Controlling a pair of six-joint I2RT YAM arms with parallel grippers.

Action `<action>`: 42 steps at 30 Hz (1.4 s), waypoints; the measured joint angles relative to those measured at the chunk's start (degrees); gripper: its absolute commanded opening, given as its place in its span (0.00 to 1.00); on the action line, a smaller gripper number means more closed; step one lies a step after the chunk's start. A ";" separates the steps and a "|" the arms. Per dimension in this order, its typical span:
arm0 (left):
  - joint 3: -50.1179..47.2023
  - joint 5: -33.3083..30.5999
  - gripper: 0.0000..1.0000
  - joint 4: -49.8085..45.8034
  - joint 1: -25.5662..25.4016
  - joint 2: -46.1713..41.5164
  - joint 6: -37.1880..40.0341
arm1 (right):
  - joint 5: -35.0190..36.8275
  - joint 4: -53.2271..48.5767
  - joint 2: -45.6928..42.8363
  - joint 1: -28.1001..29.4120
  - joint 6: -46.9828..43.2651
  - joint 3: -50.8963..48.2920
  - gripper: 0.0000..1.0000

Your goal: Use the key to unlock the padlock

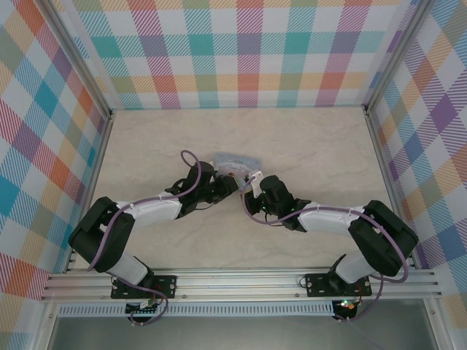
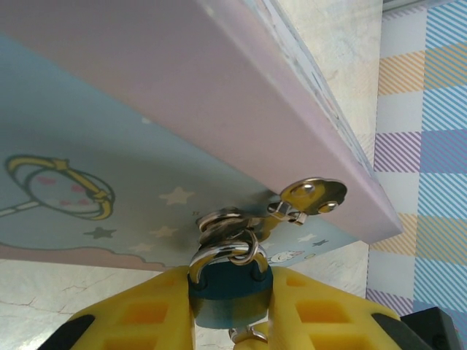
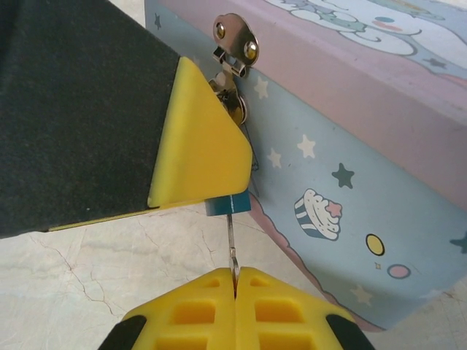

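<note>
- Your left wrist camera looks along the fingers at the padlock. Its bluish body is pinched between the yellow fingers of the left gripper, with the jaws narrowed to the body's width. Its silvery shackle hooks through the hasp on the front of the tin.
- In your right wrist camera you get the key, a thin dark sliver standing upright. The right gripper has its jaws pressed fully together on the lower end. The upper end meets the underside of the padlock.
- That same view shows you one left finger side-on, covering most of the lock.
- In the overhead camera both arms reach forward and inward, elbows out. The left gripper and right gripper meet at the tin's near face, mid-table. Lock and key are too small to make out there.
</note>
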 measured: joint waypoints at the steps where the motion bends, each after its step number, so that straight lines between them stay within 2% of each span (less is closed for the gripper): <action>1: 0.00 0.00 0.26 0.00 -0.02 0.02 -0.09 | -0.07 0.11 0.09 0.00 0.31 0.00 0.00; 7: 0.00 -0.79 0.25 0.15 -0.02 0.02 -1.53 | -2.23 3.02 1.31 -1.18 2.64 -0.66 0.00; 24: 0.02 -1.64 0.24 1.44 -0.02 0.02 -2.51 | -14.32 8.24 3.87 -6.82 7.96 -1.03 0.00; 42: 0.28 -1.27 0.24 1.49 -0.11 0.24 -1.40 | -18.27 8.61 4.66 -8.72 9.55 -0.24 0.00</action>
